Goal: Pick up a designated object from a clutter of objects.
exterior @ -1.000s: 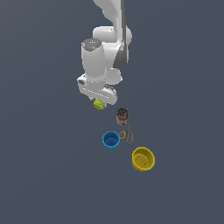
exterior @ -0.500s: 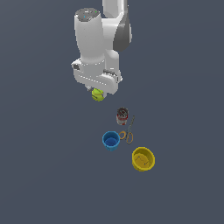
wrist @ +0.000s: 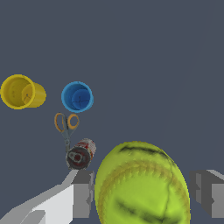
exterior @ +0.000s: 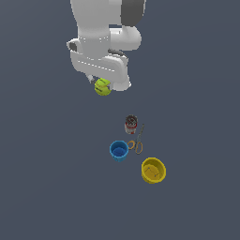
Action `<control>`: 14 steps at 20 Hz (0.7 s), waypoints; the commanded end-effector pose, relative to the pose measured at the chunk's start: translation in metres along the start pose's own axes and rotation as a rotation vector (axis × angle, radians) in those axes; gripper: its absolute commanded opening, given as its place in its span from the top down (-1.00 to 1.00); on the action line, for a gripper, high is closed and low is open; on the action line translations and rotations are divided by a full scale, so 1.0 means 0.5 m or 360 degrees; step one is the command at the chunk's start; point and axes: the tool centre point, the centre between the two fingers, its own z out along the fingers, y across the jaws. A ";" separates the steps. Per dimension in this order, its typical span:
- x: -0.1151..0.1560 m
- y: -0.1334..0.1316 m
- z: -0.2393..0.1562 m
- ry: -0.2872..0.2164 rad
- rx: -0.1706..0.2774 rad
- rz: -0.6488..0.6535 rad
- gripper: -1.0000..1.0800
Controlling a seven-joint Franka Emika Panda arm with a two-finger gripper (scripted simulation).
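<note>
So the arm is hanging way up near the top of the exterior view, wrist pointed down, and the gripper [exterior: 102,87] has its fingers [wrist: 83,192] clamped on either side of the tennis ball [exterior: 102,87]. In the wrist view the ball [wrist: 142,183] fills the space between the two grey pads, and both look pressed against it. It's lifted clear off the floor.

The clutter is sitting down at about 5 o'clock from the ball in the exterior view, well apart from it: the can [exterior: 131,124] is nearest, then the scissors [exterior: 138,141] just beside it, with the blue cup [exterior: 119,151] at 7 o'clock from the can and the yellow bowl [exterior: 153,170] farthest out, toward 5 o'clock. The cup and the scissor handles look nearly touching.

Loads of bare grey floor [exterior: 47,178] on every side.
</note>
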 end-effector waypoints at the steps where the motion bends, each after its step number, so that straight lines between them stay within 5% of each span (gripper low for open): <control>1: 0.008 -0.004 -0.047 -0.0003 0.0000 -0.0002 1.00; 14: 0.043 -0.021 -0.194 -0.0016 -0.0003 -0.0007 1.00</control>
